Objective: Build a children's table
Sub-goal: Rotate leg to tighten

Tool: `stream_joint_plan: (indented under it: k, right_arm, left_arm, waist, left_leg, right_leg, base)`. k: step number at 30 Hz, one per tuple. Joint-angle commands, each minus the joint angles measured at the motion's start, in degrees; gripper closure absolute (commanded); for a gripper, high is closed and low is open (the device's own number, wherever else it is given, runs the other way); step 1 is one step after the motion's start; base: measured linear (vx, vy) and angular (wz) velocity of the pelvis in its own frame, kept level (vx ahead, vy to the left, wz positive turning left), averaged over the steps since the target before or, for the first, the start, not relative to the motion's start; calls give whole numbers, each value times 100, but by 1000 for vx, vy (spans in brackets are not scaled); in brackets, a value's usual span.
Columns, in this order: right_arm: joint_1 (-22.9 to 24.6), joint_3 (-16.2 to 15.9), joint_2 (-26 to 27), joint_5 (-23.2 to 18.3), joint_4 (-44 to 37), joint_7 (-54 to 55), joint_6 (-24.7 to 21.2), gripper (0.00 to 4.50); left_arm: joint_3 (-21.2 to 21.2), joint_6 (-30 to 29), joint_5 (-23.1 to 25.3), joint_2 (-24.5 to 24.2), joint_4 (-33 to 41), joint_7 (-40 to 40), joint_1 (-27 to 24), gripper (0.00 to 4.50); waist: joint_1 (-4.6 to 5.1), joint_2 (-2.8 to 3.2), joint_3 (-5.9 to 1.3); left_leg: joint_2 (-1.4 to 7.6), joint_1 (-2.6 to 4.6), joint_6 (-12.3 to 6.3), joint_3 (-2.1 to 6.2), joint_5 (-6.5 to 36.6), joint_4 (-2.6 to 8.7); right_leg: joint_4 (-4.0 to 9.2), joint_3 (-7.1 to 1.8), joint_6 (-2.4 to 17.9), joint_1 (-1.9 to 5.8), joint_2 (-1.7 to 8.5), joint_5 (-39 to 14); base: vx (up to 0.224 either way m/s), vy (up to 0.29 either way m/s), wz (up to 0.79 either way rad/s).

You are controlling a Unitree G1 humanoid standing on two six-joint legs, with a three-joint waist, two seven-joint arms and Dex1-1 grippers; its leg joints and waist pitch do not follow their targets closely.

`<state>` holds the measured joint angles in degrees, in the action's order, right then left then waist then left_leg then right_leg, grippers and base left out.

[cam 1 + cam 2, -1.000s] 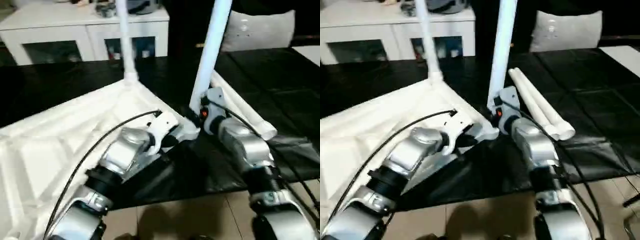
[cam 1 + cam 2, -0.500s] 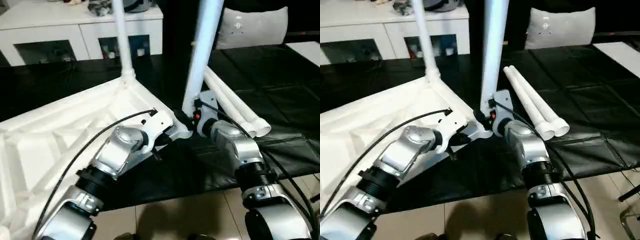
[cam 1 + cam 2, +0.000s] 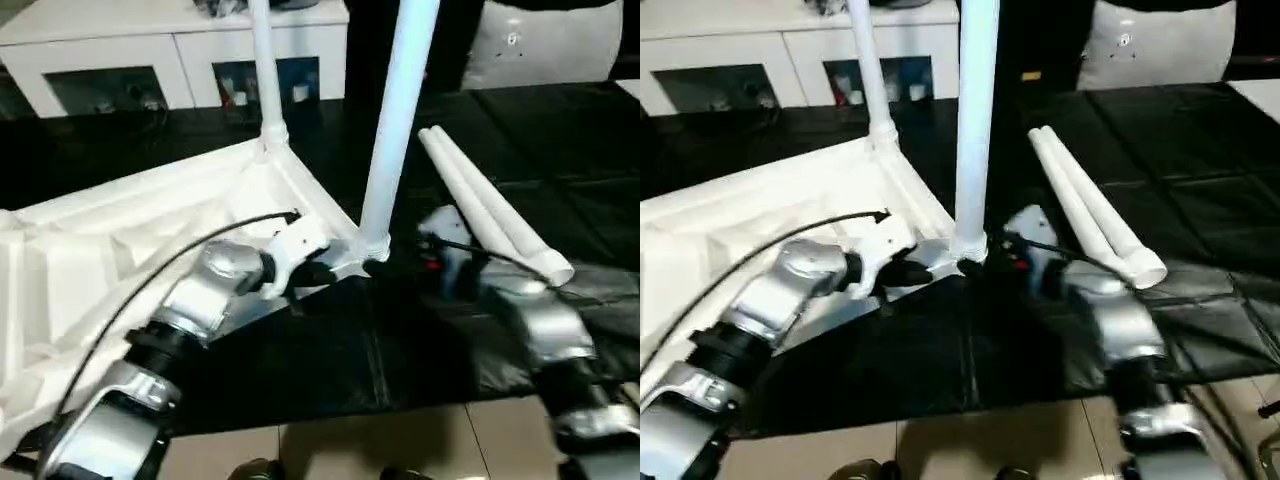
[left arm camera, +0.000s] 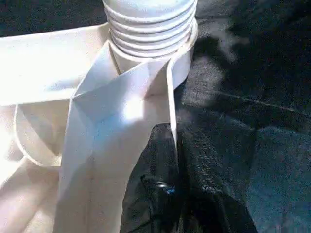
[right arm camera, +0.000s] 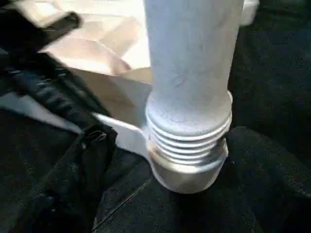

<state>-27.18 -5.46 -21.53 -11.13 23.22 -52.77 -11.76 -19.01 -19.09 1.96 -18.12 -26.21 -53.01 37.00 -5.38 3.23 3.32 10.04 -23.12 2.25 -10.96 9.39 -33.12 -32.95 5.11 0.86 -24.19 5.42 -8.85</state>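
The children's table (image 3: 120,240) lies upside down on the black work table (image 3: 560,150), ribbed underside up, with one leg (image 3: 268,80) standing in the far corner socket and a second leg (image 3: 395,130) upright in the near corner socket (image 3: 365,255). The left gripper (image 3: 315,272) is clamped on the tabletop rim just beside that near socket; the right gripper (image 3: 435,255) sits near the second leg's base, apart from it, open. Two loose legs (image 3: 490,205) lie side by side on the black cover to the right.
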Motion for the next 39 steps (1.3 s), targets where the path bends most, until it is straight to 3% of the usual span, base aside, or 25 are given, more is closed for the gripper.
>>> stream_joint_plan:
  k: [1, 4, 7, 11, 14, 21, 27, 29, 39]
  right_arm:
    - [59, -7, -82, -82, -185, -245, 69, 16]
    - [103, -13, -287, -116, -349, -536, 100, 4]
    - [68, -138, -468, -43, -347, -831, 283, 4]
    - [-23, -276, -515, 5, -190, -1094, 440, 22]
    - [-53, -381, -537, 22, -136, -1320, 512, 41]
    - [-54, -551, -608, 73, -109, -1591, 459, 96]
    - [-47, -638, -606, 99, -13, -1713, 475, 130]
    - [-42, -639, -601, 96, 26, -1737, 480, 166]
    - [91, -615, -450, -235, -220, -1841, 47, 184]
  left_arm:
    - [-47, 357, -22, -99, 27, -287, 129, 450]
    - [-184, 675, -49, -281, 50, -729, 103, 450]
    - [-418, 1034, 38, -477, 54, -1187, 94, 450]
    - [-620, 1329, 93, -592, 106, -1561, 85, 450]
    - [-693, 1463, 95, -610, 145, -1719, 87, 450]
    - [-745, 1682, 83, -613, 69, -1919, 128, 450]
    - [-780, 1847, 140, -595, -90, -1954, 166, 450]
    - [-783, 1871, 154, -597, -120, -1961, 167, 450]
    - [-664, 1609, -4, -545, 16, -1962, 69, 450]
  waist:
    - [-45, -64, -500]
    - [-93, -47, -454]
    - [-129, -16, -406]
    - [-150, -11, -420]
    - [-176, -33, -440]
    - [-258, -56, -465]
    - [-259, -54, -462]
    - [-258, -54, -463]
    - [-264, -48, -458]
  left_leg:
    - [289, 109, -1019, 112, 326, 218]
    - [320, 129, -894, 119, 792, 260]
    - [359, 223, -444, 124, 1495, 333]
    - [373, 232, -228, 148, 1698, 362]
    - [370, 226, -229, 142, 1616, 350]
    - [359, 181, -443, 130, 1149, 293]
    - [355, 185, -392, 135, 1268, 292]
    - [360, 188, -379, 138, 1291, 293]
    - [360, 186, -330, 142, 1381, 289]
  right_leg:
    - [145, -250, 1563, 379, 357, 373]
    - [243, -233, 1422, 373, 370, -549]
    - [337, -257, 1185, 312, 355, -1534]
    - [320, -263, 1153, 315, 362, -1549]
    - [281, -267, 1216, 330, 370, -1346]
    - [227, -264, 1273, 354, 381, -1040]
    - [247, -259, 1234, 350, 377, -1241]
    - [241, -261, 1228, 347, 376, -1244]
    - [236, -264, 1221, 341, 374, -1351]
  base:
    - [0, 0, 0]
    - [0, 0, 0]
    - [0, 0, 0]
    - [0, 0, 0]
    - [0, 0, 0]
    - [0, 0, 0]
    - [0, 0, 0]
    - [0, 0, 0]
    - [0, 0, 0]
